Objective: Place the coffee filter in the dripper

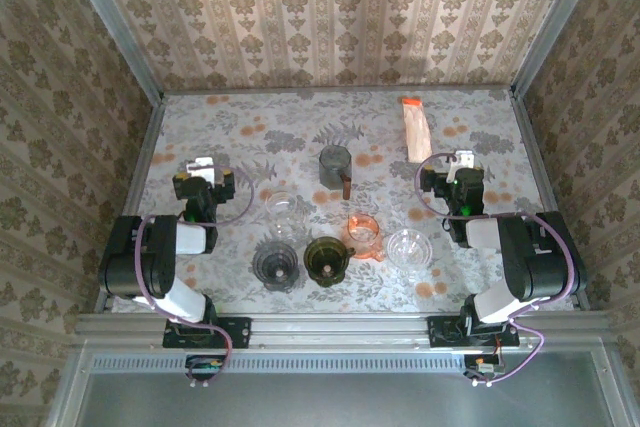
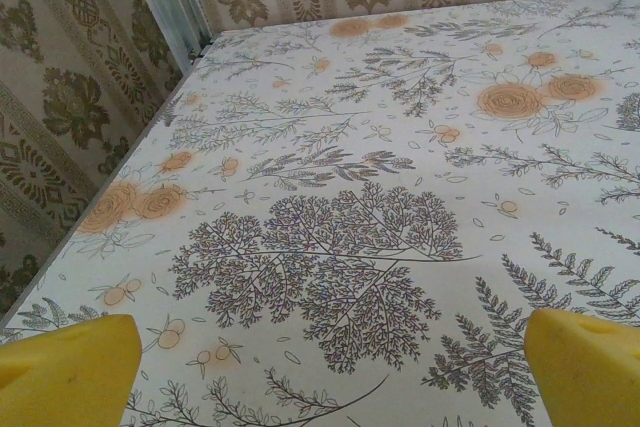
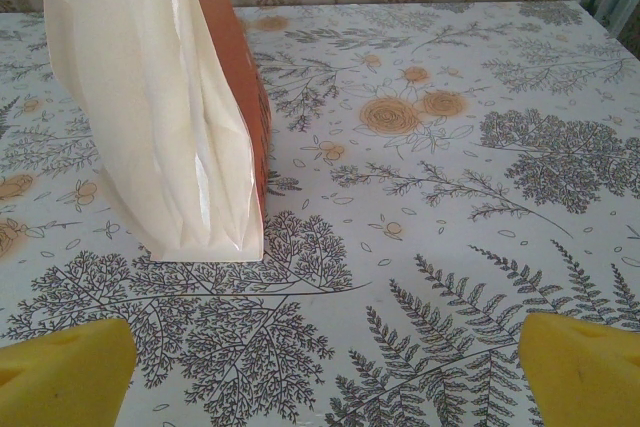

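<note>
While hanging low over the floral tablecloth (image 1: 250, 117) with nothing held: right gripper (image 1: 457, 165), its 2 yellow fingertips (image 3: 60, 372) spread as wide as possible. Same for left gripper (image 1: 205, 172) at the left side, fingertips (image 2: 65, 367) wide apart over bare cloth, nothing between them.

Coffee filter packet (image 1: 415, 129), cream paper in clear wrap with an orange edge, standing upright at the far right of the table. Long axis running upward, with the lower end just ahead of the right gripper and slightly to its left. From the right wrist camera, the packet looms at upper left, not yet between the fingertips.

Toward the middle and nearer, a cluster of 5 cone-shaped drippers (image 1: 325, 260): 2 clear, 1 smoky grey, 1 olive green, 1 orange. Beyond them, a dark cup (image 1: 335, 169) with a handle.

Judged from this layout: task not yet begun. Right arm much nearer the packet, left arm well apart across the table. Likely next move: forward and a little left, closing across the packet's short width, then a carry left and near toward the drippers. Intended dripper: cannot tell.
</note>
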You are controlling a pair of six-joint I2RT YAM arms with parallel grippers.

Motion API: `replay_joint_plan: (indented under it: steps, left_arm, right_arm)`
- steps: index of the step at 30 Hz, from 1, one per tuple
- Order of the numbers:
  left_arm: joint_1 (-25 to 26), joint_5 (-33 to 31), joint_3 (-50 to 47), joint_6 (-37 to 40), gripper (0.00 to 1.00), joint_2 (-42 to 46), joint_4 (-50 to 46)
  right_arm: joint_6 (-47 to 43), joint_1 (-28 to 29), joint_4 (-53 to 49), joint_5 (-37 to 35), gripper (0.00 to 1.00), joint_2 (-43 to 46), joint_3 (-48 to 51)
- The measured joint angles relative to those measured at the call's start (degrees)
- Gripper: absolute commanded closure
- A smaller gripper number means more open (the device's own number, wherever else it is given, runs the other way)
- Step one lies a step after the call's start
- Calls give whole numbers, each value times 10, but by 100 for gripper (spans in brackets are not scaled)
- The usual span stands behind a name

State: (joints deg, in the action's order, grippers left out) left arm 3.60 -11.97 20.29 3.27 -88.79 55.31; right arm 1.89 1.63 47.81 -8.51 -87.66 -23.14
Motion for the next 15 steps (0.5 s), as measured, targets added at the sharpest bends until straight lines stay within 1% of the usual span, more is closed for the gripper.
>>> replay_joint_plan:
  steps: [5, 8, 12, 15]
  left_arm:
    - [13, -19, 0, 0, 0, 4, 0]
    - [24, -32, 0, 2, 0, 26, -8]
    - [37, -54, 14, 9, 0, 83, -78]
    - [48, -73, 40, 13, 0, 122, -119]
  right_arm:
    - [4, -1, -29, 0, 0, 18, -2]
    - [6, -2, -96, 0, 0, 49, -29]
    - [18, -1, -166, -9, 0, 95, -76]
    - [36, 1, -198, -23, 0, 131, -89]
